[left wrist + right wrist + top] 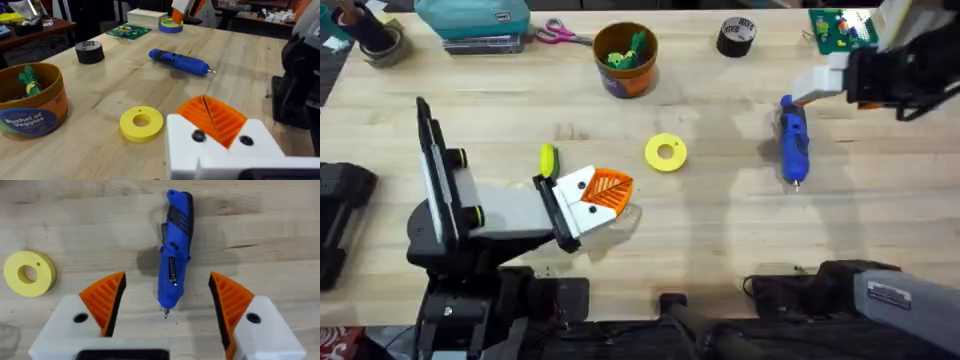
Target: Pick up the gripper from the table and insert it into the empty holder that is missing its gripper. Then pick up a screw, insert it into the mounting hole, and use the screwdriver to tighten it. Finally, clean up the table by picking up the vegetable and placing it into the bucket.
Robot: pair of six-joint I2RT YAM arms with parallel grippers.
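Wooden table (720, 215), pretty tidy: one screwdriver (793, 140), one bucket (626, 60), one yellow ring (666, 152), some tape rolls (736, 36). That screwdriver's blue, pen-shaped, pale tip, lying flat on the right side. Right pincer (167, 297) hangs over it, fingers spread wide. Left pincer (605, 195) looks closed, holding nothing.

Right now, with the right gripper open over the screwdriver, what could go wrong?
1. The screwdriver lies loose between the right gripper's orange pads. An off-centre close could roll or turn it on the table.
2. A grip close to its tip could leave the heavier body tilting when lifted.
3. The yellow ring lies beside it, and a swing towards the left gripper could knock it.
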